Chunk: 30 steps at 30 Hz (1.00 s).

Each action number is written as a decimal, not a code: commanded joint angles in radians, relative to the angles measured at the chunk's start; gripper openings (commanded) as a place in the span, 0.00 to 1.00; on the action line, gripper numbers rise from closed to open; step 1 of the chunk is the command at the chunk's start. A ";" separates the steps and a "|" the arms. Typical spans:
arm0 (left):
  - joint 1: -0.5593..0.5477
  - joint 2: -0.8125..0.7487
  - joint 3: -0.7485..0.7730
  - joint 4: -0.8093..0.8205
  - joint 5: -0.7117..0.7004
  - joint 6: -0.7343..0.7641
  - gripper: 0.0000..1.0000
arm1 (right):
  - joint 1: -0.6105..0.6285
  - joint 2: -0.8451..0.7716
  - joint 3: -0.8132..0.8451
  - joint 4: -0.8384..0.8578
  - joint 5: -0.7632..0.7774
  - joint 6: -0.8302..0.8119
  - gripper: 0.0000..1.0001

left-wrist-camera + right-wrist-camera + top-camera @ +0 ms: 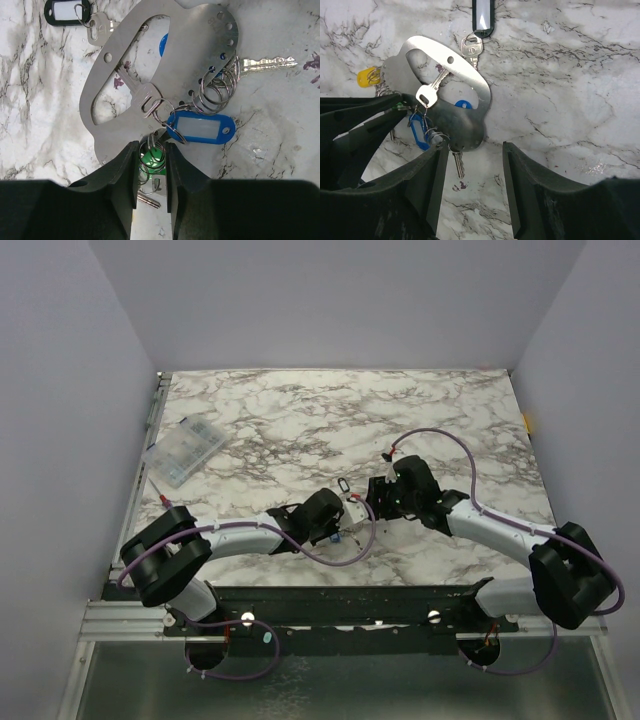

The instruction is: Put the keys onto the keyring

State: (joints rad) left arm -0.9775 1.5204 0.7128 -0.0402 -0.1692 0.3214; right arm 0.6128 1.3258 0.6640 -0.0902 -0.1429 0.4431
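Observation:
A silvery metal plate (195,35) with a row of holes carries several wire keyrings (215,90), a blue tag (200,127) and silvery keys (265,62). My left gripper (151,150) is shut on a keyring with a green tag (152,156) at the plate's near edge. My right gripper (475,147) is open; its left finger is above the plate (465,125), and a key (458,165) lies on the marble below the jaws. Another key (432,90) lies across the plate's cutout. A yellow key head (367,76) shows at the left. Both grippers meet at the table's middle (355,510).
A separate key (97,30) on a black tag (67,11) lies on the marble just beyond the plate; it also shows in the right wrist view (482,17). A clear compartment box (185,450) sits at the far left. Purple cables run along both arms.

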 commanded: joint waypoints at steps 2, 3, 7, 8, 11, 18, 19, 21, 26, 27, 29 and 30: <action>-0.001 0.002 0.034 0.010 -0.025 0.062 0.14 | -0.007 -0.026 -0.018 0.021 0.016 -0.018 0.56; -0.002 -0.002 0.033 0.010 -0.031 0.062 0.12 | -0.008 -0.028 -0.017 0.021 0.017 -0.018 0.57; 0.003 -0.021 0.026 0.012 -0.036 0.053 0.10 | -0.008 -0.033 -0.021 0.024 0.015 -0.018 0.57; 0.004 -0.026 0.023 0.014 -0.032 0.048 0.11 | -0.008 -0.034 -0.022 0.024 0.014 -0.017 0.56; 0.006 -0.034 0.016 0.024 -0.013 0.027 0.13 | -0.008 -0.031 -0.021 0.027 0.009 -0.017 0.56; 0.010 0.000 0.018 0.037 -0.007 -0.018 0.07 | -0.007 -0.035 -0.023 0.027 0.010 -0.018 0.57; 0.012 0.006 0.023 0.037 -0.007 -0.020 0.01 | -0.007 -0.036 -0.024 0.027 0.010 -0.018 0.56; 0.017 0.002 0.033 0.037 0.001 -0.028 0.00 | -0.007 -0.039 -0.024 0.027 0.009 -0.018 0.56; 0.055 -0.053 0.036 0.037 0.073 -0.057 0.00 | -0.007 -0.054 -0.029 0.033 0.011 -0.017 0.56; 0.062 -0.066 0.036 0.036 0.088 -0.064 0.00 | -0.007 -0.060 -0.029 0.035 0.010 -0.019 0.56; 0.075 -0.095 0.039 0.036 0.116 -0.077 0.00 | -0.007 -0.075 -0.031 0.041 0.007 -0.021 0.56; 0.079 -0.116 0.039 0.037 0.127 -0.080 0.00 | -0.007 -0.088 -0.035 0.050 0.004 -0.025 0.56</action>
State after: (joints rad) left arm -0.9211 1.4899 0.7254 -0.0254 -0.1268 0.2810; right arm 0.6128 1.2839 0.6464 -0.0761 -0.1429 0.4423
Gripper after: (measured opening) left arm 0.018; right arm 0.562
